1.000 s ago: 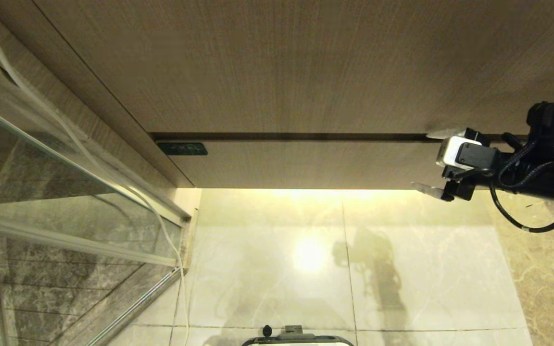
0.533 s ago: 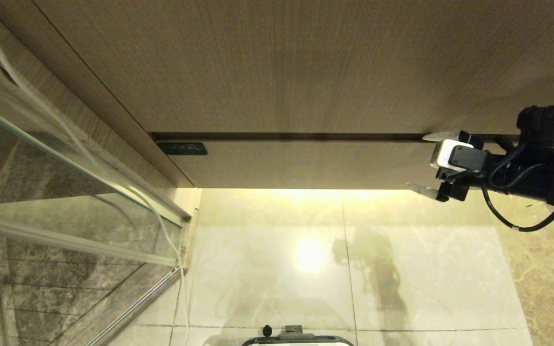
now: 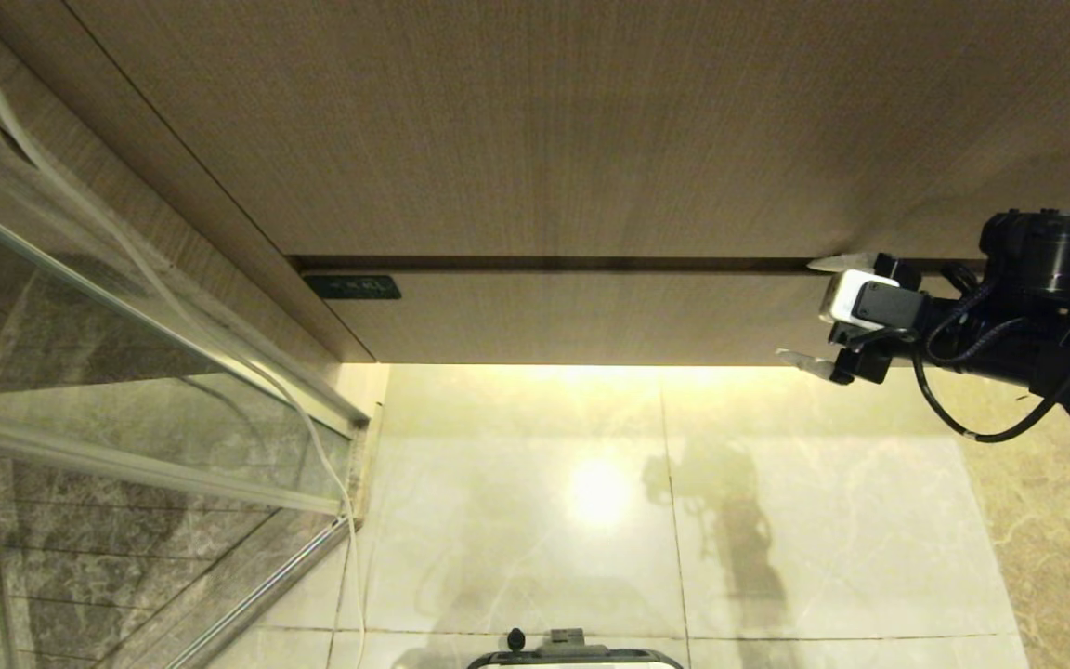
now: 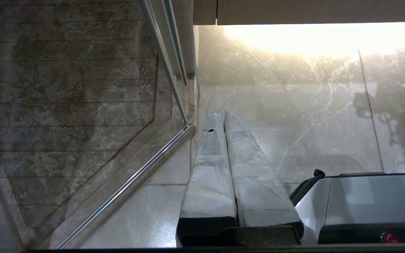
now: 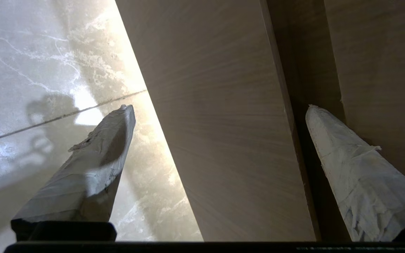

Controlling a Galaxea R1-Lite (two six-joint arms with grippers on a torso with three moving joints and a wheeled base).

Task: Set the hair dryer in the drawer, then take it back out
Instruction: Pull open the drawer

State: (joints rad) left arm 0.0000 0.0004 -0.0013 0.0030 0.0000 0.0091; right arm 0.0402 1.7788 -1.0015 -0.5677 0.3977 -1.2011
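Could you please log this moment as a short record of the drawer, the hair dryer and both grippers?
drawer: light-brown wood-grain drawer, flat handleless front, shut
hair dryer: not in view
right gripper: right gripper open, fingers straddling the drawer front near its right end
left gripper: left gripper shut, empty, parked above the pale marble floor

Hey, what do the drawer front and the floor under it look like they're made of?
The drawer front looks like light-brown wood or wood-look laminate with a matte finish: fine straight grain lines run across it and it gives no glare. Which of the two it is, the look leaves open. The floor looks like polished marble or marble-look tile: pale veining, thin joint lines and a bright mirrored light spot.
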